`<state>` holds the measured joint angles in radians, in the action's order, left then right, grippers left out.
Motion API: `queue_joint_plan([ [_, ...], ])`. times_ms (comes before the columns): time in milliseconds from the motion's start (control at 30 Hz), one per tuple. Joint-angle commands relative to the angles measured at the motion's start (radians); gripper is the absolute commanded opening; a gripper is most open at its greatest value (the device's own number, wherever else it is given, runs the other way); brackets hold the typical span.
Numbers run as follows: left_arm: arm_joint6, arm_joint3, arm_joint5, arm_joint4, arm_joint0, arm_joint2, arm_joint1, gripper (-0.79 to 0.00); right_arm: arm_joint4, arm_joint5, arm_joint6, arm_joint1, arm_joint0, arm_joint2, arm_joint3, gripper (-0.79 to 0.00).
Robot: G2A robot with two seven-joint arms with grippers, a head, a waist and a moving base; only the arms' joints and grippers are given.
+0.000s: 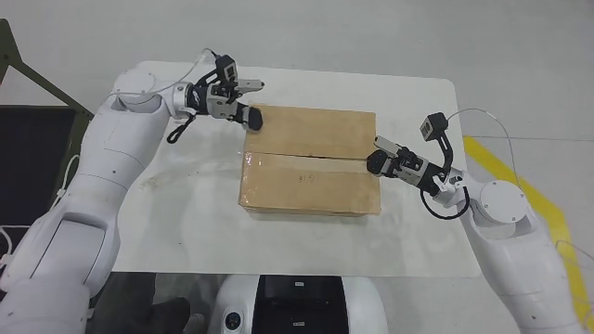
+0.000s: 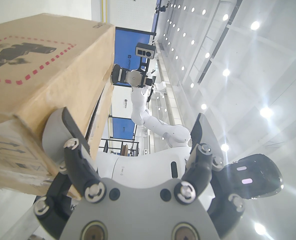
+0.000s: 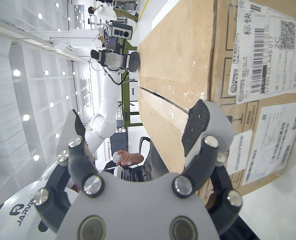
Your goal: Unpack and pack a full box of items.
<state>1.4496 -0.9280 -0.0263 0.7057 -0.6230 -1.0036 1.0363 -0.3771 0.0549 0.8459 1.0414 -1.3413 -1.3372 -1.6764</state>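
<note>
White table, bearing one item: brown cardboard box, rectangular, top flaps closed along a centre seam. White shipping labels on the box's end face. My left gripper: at the box's far corner, spread wide, holding nothing, one finger at the corner's edge. My right gripper: at the box's opposite end, beside the seam, spread wide, holding nothing.

The box sits near the middle of the surface. The left claw is at the box's far left top corner. The right claw is at its right end, apparently touching the top edge.
</note>
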Motion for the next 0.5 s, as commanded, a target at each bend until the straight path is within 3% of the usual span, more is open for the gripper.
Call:
queue_joint_plan([
  [0, -0.017, -0.044, 0.006, 0.008, -0.037, -0.032, -0.012, 0.000, 0.000, 0.000, 0.000, 0.000, 0.000, 0.000, 0.000, 0.000],
  [300, -0.154, -0.266, 0.012, 0.052, -0.273, -0.241, -0.075, 0.000, 0.000, 0.000, 0.000, 0.000, 0.000, 0.000, 0.000, 0.000],
  [467, -0.250, -0.429, -0.033, 0.089, -0.451, -0.374, -0.101, 0.000, 0.000, 0.000, 0.000, 0.000, 0.000, 0.000, 0.000, 0.000],
])
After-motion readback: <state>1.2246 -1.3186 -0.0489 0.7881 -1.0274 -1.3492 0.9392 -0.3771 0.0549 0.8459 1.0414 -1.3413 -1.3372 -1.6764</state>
